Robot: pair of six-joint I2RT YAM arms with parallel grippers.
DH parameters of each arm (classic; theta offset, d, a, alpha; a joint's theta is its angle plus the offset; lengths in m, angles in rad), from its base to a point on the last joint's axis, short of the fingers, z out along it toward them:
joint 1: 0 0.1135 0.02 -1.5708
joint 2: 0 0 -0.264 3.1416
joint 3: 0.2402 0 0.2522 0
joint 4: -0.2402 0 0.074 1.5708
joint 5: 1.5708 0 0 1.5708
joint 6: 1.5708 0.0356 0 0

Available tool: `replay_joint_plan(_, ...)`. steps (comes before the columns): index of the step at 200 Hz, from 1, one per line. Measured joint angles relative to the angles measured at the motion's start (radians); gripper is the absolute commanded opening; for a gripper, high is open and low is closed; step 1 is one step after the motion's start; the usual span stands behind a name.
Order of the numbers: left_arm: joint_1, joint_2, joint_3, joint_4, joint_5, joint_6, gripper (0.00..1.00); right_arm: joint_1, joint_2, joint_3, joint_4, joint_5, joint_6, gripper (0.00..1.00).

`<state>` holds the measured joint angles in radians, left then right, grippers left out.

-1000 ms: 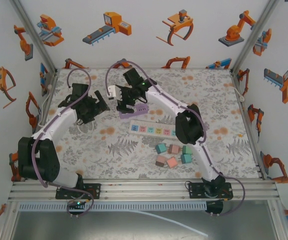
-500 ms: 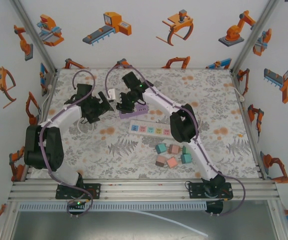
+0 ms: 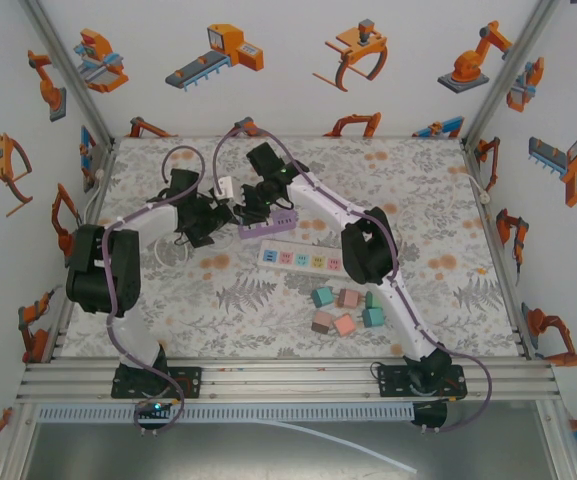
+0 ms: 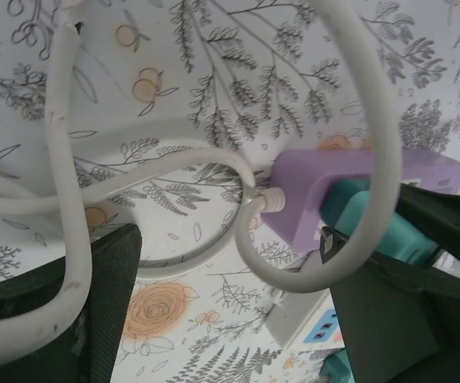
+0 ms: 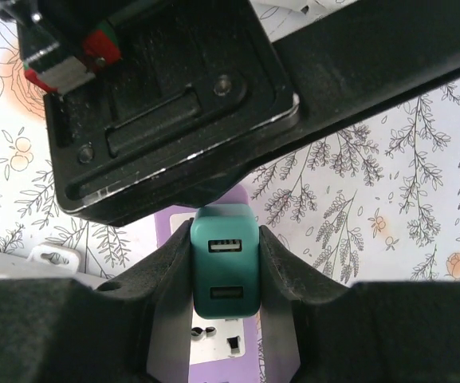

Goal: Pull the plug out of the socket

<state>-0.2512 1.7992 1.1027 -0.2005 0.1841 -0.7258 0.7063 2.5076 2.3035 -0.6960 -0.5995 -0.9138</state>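
I'm pinching the stiff, slick-looking teal USB charger [image 5: 224,239] by its flat sides with the right claw [image 5: 224,267], left claw [image 4: 245,319] hanging spread near the probably light purple power strip [image 4: 357,171].

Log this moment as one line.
right gripper: shut on teal plug | plug: seated in purple power strip | left gripper: open, at strip's end

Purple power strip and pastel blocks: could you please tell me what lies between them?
A white power strip lies between the purple power strip and the blocks, in the top view.
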Motion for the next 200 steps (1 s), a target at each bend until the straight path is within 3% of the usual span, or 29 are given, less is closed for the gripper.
replay_joint_plan(55, -0.004, 0.027, 0.026, -0.016, -0.005, -0.007, 0.79, -0.008, 0.000, 0.000, 0.007, -0.014, 0.000, 0.18)
replay_joint_plan(127, -0.012, 0.046, 0.047, -0.048, -0.054, -0.010, 0.63, -0.006, -0.056, -0.065, 0.104, -0.058, 0.027, 0.17)
replay_joint_plan(200, -0.017, 0.051, 0.050, -0.039, -0.048, -0.017, 0.65, -0.005, -0.112, -0.081, 0.151, -0.062, 0.035, 0.16)
